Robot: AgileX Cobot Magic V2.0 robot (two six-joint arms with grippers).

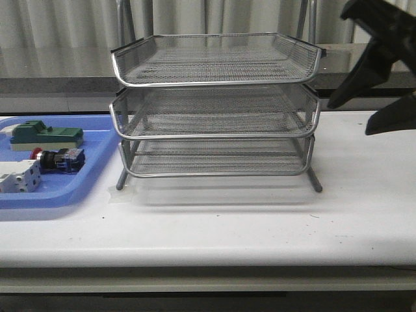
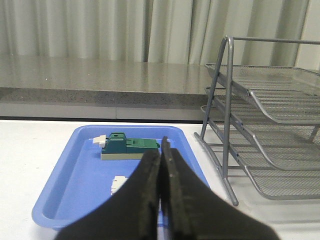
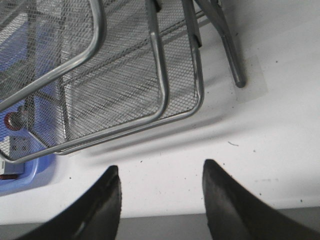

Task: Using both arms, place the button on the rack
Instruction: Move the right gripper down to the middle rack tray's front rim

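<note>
Both end effectors empty: left (image 2: 161,165) closed over tray (image 2: 60,200), right (image 3: 160,200) apart beside rack (image 1: 214,104).

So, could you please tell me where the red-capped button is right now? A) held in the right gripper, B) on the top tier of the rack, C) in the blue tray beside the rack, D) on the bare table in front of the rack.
C: the button lies in the blue tray, left of the rack, with neither gripper holding it.
</note>
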